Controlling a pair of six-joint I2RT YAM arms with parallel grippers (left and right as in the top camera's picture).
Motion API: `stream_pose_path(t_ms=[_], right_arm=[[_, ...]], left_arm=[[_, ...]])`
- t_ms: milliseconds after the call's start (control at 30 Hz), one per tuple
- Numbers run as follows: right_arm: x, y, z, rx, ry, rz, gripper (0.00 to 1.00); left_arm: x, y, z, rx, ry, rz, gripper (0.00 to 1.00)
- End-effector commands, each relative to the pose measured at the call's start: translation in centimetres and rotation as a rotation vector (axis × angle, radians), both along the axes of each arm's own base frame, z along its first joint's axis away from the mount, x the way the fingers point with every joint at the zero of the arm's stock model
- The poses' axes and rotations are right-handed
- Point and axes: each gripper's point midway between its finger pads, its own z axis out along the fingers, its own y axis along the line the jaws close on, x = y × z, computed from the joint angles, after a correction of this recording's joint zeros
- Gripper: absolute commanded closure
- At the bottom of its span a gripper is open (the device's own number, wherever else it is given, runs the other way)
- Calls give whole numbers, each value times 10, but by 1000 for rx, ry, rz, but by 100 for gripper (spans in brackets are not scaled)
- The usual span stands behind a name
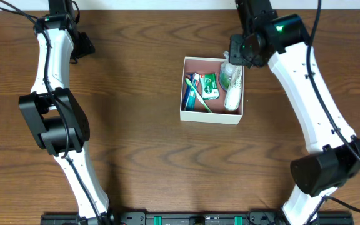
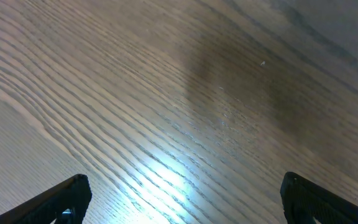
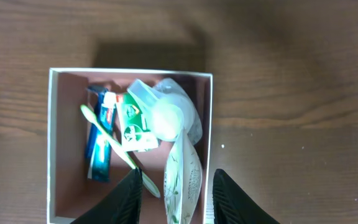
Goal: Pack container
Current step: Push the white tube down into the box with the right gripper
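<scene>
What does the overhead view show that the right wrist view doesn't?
Only overhead: both whole arms, with the left arm well apart from the container. Only right wrist: the right pincer seen close, its fingers spread open either side of a white pouch. Both: the container holding a green toothbrush and a blue tube.

Overhead view looks straight down from high up, taking in the whole desk (image 1: pixel 136 125) and both arms. Left wrist view sits low and slanted, tight on bare wood grain, with the left tool (image 2: pixel 185 198) peeking in at the bottom corners. Right wrist view aims straight down from nearer in, the right tool (image 3: pixel 178 194) at its lower edge. Overhead and right wrist views share the container (image 1: pixel 211 117).
</scene>
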Motion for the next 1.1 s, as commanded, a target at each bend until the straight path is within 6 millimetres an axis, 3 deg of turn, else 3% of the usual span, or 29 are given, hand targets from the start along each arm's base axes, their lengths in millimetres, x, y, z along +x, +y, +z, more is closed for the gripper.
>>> stream_pose_path(t_ms=[0, 367, 433, 633, 900, 1067], right_arm=[[-3, -2, -13, -9, 44, -7, 64], [-7, -3, -39, -46, 128, 11, 66], [-7, -3, -41, -52, 138, 17, 70], [-14, -5, -44, -62, 169, 16, 99], [-39, -8, -46, -62, 268, 25, 99], [-45, -3, -32, -14, 259, 30, 99]], left_arm=[[3, 4, 27, 21, -54, 9, 2], [3, 4, 27, 21, -54, 9, 2], [3, 4, 27, 21, -54, 9, 2], [3, 4, 27, 21, -54, 9, 2], [3, 4, 27, 21, -54, 9, 2], [3, 4, 27, 21, -54, 9, 2]])
